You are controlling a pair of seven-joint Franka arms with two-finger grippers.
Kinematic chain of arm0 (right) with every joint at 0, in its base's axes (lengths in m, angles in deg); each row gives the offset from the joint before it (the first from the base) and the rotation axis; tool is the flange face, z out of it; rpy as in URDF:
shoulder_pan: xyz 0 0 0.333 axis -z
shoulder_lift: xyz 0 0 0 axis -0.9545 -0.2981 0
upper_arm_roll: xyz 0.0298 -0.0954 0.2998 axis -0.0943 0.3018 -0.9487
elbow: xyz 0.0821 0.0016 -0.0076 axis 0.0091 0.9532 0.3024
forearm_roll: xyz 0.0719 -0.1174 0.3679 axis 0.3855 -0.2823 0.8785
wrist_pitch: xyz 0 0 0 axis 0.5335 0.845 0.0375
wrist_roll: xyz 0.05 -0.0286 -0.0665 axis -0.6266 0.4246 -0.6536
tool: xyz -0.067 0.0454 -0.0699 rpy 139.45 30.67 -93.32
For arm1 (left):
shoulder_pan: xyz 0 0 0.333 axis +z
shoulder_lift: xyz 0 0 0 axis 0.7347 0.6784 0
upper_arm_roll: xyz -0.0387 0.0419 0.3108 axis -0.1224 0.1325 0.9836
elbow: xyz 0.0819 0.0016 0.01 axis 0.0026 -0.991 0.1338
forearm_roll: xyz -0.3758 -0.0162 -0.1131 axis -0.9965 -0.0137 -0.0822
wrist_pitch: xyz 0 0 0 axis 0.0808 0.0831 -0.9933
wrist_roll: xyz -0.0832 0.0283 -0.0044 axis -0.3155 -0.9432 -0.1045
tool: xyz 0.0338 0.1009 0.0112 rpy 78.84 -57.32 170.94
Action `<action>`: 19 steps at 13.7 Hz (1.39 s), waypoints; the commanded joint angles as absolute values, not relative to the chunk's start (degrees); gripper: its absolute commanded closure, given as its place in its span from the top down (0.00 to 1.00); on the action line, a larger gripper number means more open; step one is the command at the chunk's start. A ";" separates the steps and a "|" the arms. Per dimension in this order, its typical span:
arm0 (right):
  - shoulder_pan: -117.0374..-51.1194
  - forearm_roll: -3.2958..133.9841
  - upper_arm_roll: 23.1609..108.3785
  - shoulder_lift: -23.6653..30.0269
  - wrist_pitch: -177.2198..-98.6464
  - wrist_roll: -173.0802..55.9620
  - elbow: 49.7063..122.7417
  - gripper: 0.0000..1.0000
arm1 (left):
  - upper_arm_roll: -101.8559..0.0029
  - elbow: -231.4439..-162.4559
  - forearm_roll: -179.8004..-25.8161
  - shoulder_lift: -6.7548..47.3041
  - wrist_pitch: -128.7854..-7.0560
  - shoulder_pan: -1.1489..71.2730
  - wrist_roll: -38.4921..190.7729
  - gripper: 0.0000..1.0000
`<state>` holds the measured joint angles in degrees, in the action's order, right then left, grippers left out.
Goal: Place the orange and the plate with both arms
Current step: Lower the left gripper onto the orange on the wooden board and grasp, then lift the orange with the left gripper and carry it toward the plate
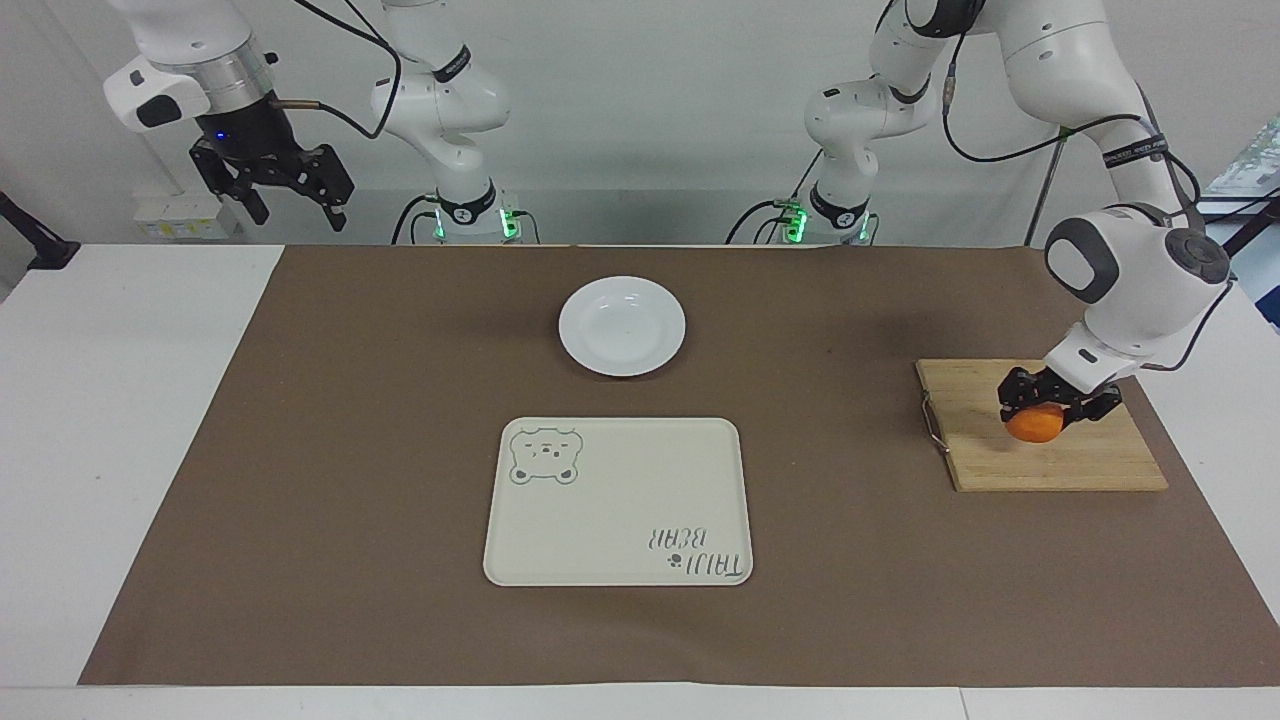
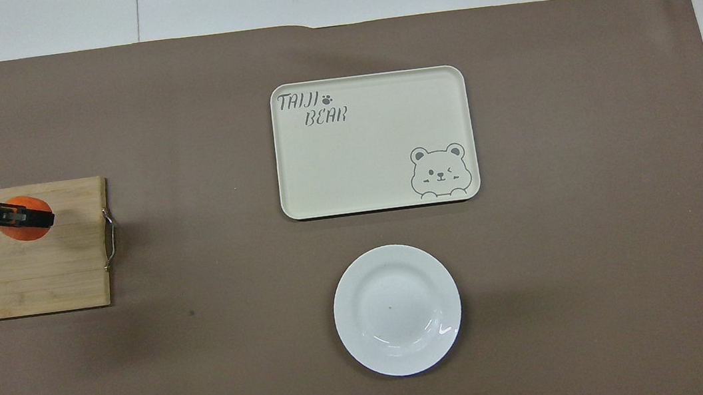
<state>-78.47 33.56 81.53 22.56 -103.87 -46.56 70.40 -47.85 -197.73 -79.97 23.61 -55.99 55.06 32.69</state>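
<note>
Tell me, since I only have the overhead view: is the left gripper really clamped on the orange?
Observer: Yes. In the facing view the left gripper comes down on the orange from above, fingers shut on its sides, over the wooden board.
Operator: And the right gripper? I see just a black bit at the edge.
Observer: The right gripper hangs open, high over the right arm's end of the table, waiting, well away from the plate.

Cream bear-print tray (image 1: 618,500) on brown mat (image 1: 350,450), wooden board (image 1: 1050,465) toward the left arm's end
</note>
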 commanded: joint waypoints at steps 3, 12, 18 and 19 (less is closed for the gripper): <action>-77.93 34.49 81.32 23.88 -103.66 -47.13 71.68 1.00 | -47.28 -198.76 -80.84 19.97 -51.97 50.89 32.31 0.00; -77.93 34.49 81.32 23.80 -103.66 -47.13 71.68 1.00 | -47.28 -198.93 -80.92 14.88 -47.66 37.27 50.40 0.00; -77.93 34.49 81.32 23.80 -103.66 -47.13 71.68 1.00 | -47.28 -198.85 -80.92 12.76 -43.97 29.98 59.89 0.00; -77.93 34.40 81.32 23.80 -103.74 -47.13 71.68 1.00 | -47.28 -198.85 -80.92 12.76 -44.06 28.92 61.30 0.00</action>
<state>-78.47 33.56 81.53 22.57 -103.87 -46.56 70.42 -48.35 -197.71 -80.31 14.36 -44.76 31.62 58.32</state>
